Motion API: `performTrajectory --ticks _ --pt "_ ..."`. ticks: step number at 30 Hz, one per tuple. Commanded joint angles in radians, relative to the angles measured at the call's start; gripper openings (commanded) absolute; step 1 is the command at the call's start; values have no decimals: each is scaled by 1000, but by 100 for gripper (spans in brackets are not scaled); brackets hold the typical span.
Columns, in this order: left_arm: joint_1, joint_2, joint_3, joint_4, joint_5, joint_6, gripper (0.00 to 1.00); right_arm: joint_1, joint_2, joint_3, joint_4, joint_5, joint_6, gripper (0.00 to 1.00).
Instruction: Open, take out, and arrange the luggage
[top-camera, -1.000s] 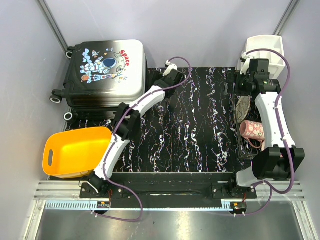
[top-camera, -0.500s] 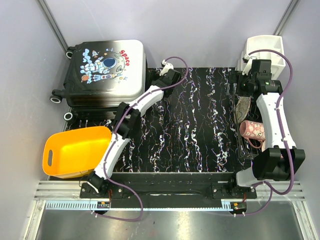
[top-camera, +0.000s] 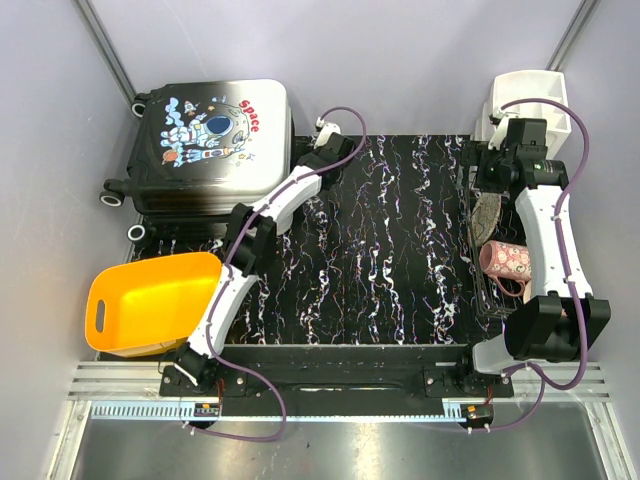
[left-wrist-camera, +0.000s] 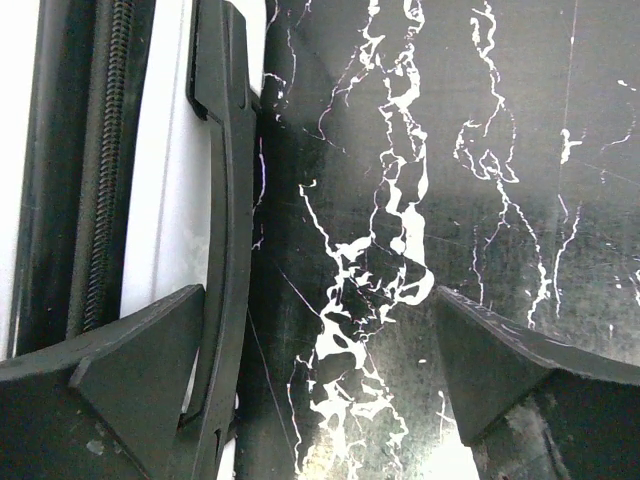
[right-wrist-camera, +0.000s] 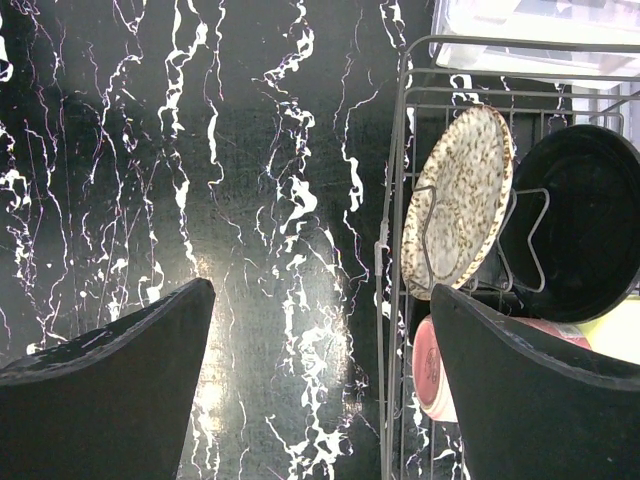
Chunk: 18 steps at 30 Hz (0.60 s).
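At the upper left of the overhead view lies the luggage (top-camera: 212, 140), flat on its back with the astronaut panel facing up, its lid down and its wheels toward the left wall. Below it, at the lower left, sits a yellow-orange bin (top-camera: 150, 300), just beside the suitcase's near edge.

The left arm (top-camera: 262, 222) stretches up from the bottom of the frame to the suitcase's right side. Its wrist camera shows the left gripper (left-wrist-camera: 315, 300) released, jaws spread wide with the suitcase's black side handle between them, over the black marbled mat (left-wrist-camera: 480, 150). Along the left of that view run the suitcase's zipper (left-wrist-camera: 108, 150) and that side handle (left-wrist-camera: 232, 200). The left-hand finger (left-wrist-camera: 130, 380) overlaps the handle's lower end, and I cannot tell whether they touch.

The middle of the overhead view is bare mat. At the right edge stands a wire rack (top-camera: 472, 250) holding a speckled plate (top-camera: 487, 212) on edge and a pink cup (top-camera: 505, 260), with a white organizer (top-camera: 525, 95) beyond it at the upper right.

The right arm (top-camera: 548, 235) rises over that rack. The right gripper (right-wrist-camera: 322, 290) is released too, hanging above the mat beside the rack's left rim, grasping nothing. Its camera also shows a black bowl (right-wrist-camera: 585, 235) to the right of the plate.
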Motion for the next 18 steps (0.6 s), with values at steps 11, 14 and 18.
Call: performTrajectory --ticks 11,14,18 --pt "-44 -110 -162 29 396 67 77 -22 -8 48 8 16 -17 100" --pt "-88 -121 -166 -12 490 58 73 -22 -2 49 5 8 -12 100" --pt "-131 -144 -208 -39 578 -1 67 -24 -3 49 3 -3 -5 100"
